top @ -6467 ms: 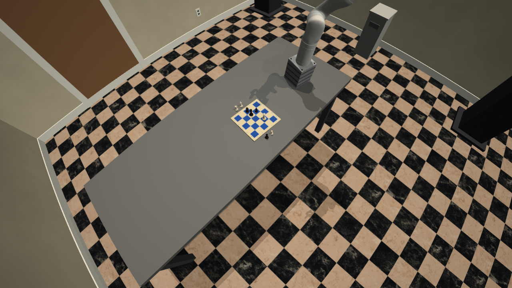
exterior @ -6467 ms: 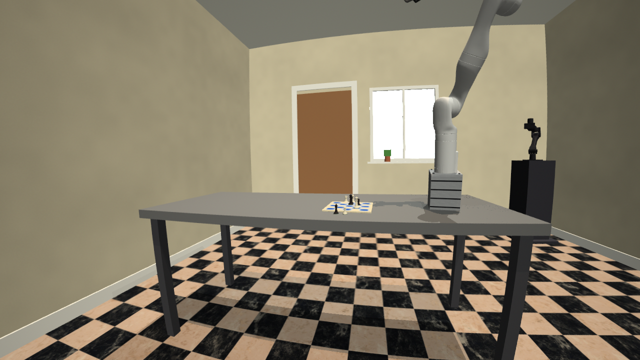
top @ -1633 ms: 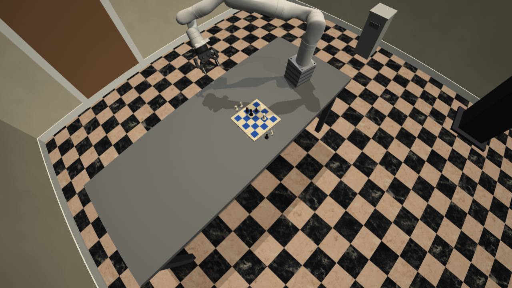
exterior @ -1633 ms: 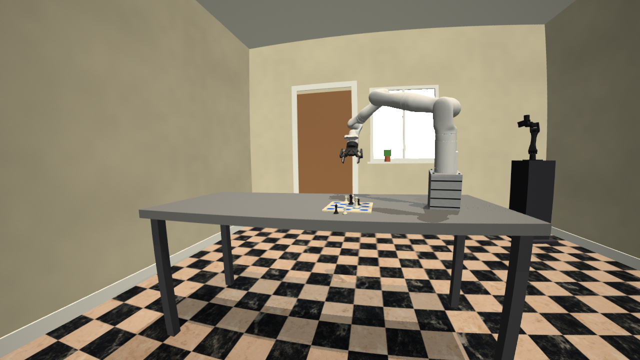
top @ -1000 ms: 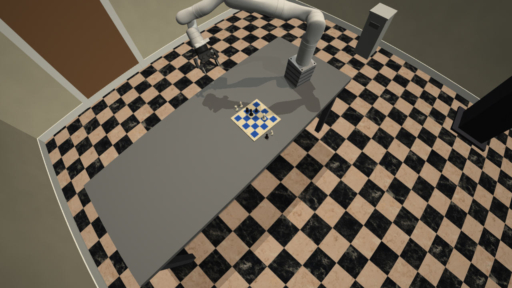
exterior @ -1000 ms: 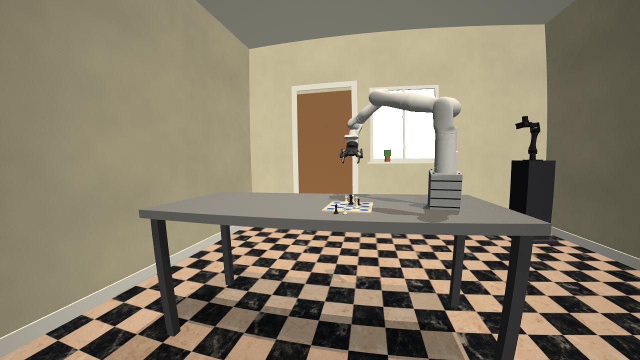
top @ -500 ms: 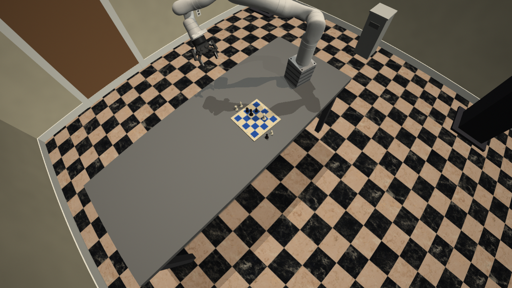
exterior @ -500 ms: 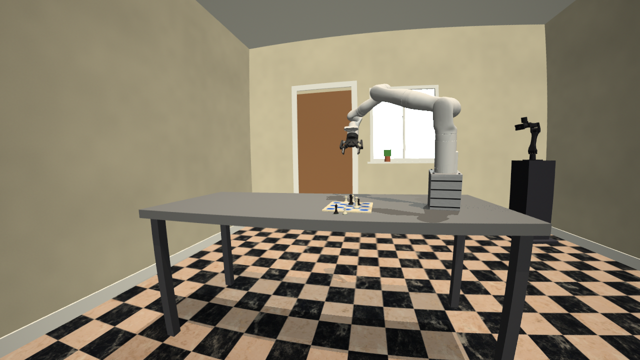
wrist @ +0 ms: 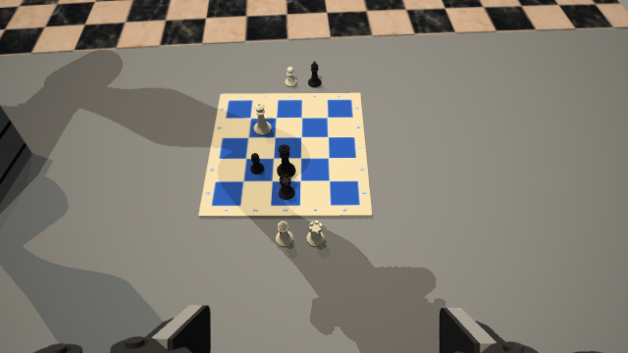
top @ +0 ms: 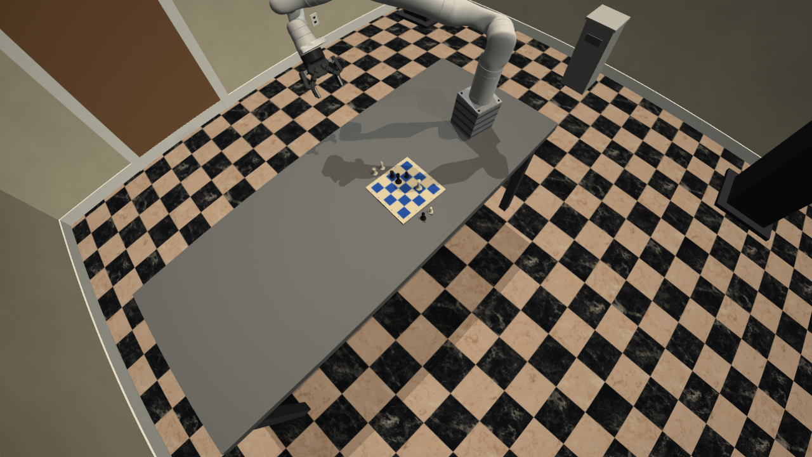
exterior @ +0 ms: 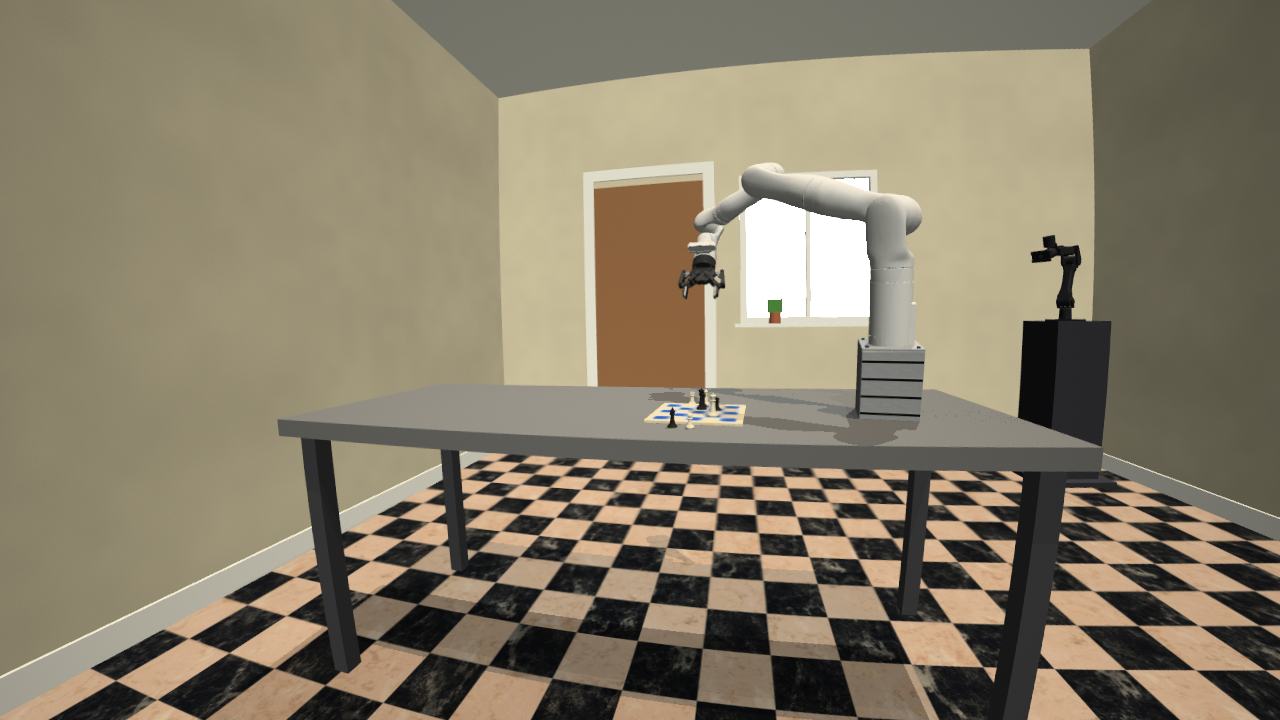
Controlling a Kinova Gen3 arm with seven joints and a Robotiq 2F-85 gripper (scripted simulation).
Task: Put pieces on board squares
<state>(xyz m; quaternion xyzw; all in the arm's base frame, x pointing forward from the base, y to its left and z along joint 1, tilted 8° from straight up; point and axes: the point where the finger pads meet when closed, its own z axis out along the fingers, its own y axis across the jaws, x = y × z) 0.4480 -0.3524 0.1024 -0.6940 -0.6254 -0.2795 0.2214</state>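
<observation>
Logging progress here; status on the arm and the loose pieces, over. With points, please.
Black gripper (top: pixel 328 88) (exterior: pixel 701 293) open, empty. White pawn (top: pixel 431 211) (exterior: pixel 690 423) (wrist: pixel 290 77) upright beside blue-and-cream board (top: pixel 403 222) (exterior: pixel 650 421) (wrist: pixel 286 214), unplaced. E1 unobstructed.

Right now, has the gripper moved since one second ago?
Yes, the gripper has risen, sitting higher against the brown door in the exterior view.
</observation>
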